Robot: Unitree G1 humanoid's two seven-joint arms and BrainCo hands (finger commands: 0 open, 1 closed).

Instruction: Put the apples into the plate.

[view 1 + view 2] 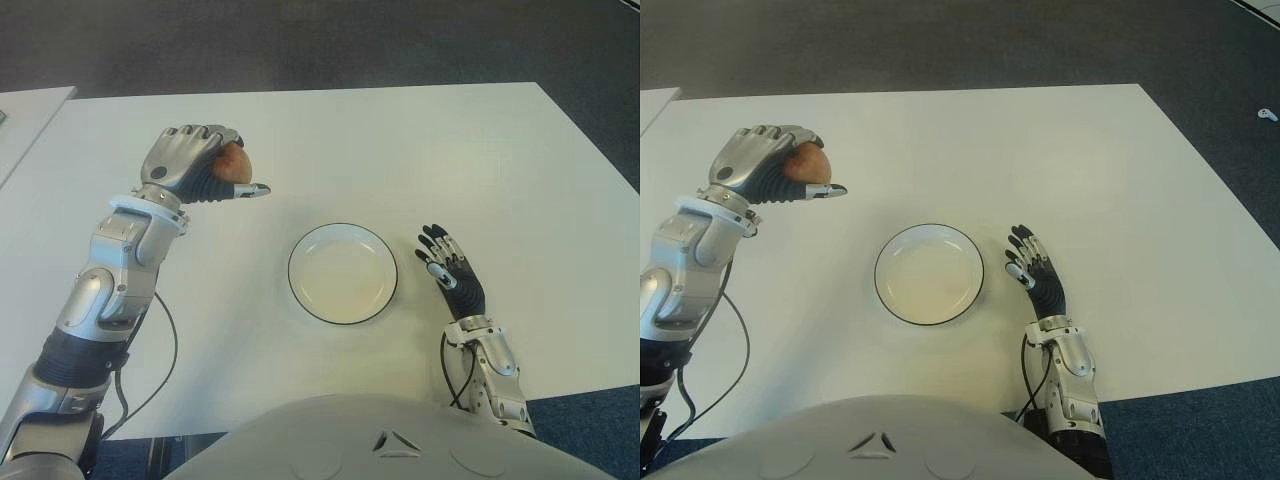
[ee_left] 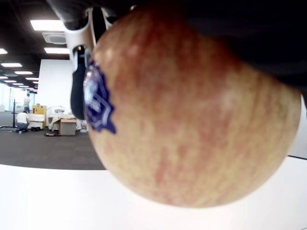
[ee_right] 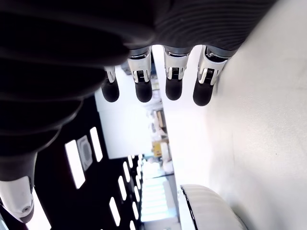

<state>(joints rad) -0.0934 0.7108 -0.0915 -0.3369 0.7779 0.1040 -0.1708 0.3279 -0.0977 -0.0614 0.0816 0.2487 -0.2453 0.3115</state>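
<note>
Nearest to the robot, the right hand (image 1: 452,270) shows just to the right of the plate (image 1: 343,273) on the white table (image 1: 450,160), with its fingers stretched out and nothing in them. The plate is white with a dark rim and holds nothing. Farther away, to the left, the left hand (image 1: 200,165) is closed around a reddish apple (image 1: 234,162) that carries a blue sticker (image 2: 98,103).

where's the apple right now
The apple is held in the left hand, above the table on the robot's left, up and left of the empty plate in the eye views.
</note>
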